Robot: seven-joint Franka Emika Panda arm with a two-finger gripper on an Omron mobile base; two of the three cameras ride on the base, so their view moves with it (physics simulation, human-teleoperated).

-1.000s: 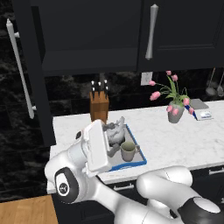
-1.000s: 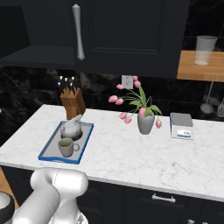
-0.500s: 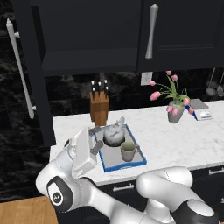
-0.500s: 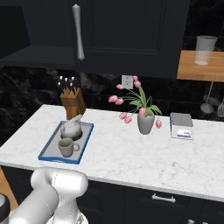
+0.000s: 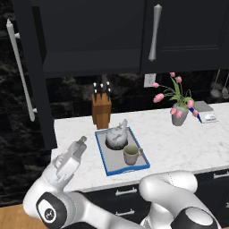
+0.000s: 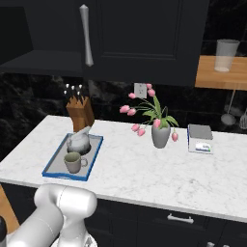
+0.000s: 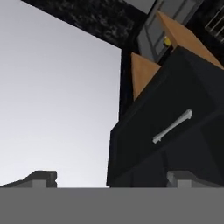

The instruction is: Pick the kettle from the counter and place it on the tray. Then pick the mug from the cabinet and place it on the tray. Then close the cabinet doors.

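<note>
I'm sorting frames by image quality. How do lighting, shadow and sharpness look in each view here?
Left base view: even flat light, soft edges, cabinet interior nearly black. Right base view: same flat light, faint shadows under the vase, tray and mug readable. Hand view: tilted, a washed-out pale expanse with no detail, dark drawer fronts, hand tips blurred at the bottom.

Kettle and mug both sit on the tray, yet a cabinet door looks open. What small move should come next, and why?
Probably swing the open pincer up toward the left cabinet door, which stands open. The kettle and mug already sit on the tray, so only closing remains.
</note>
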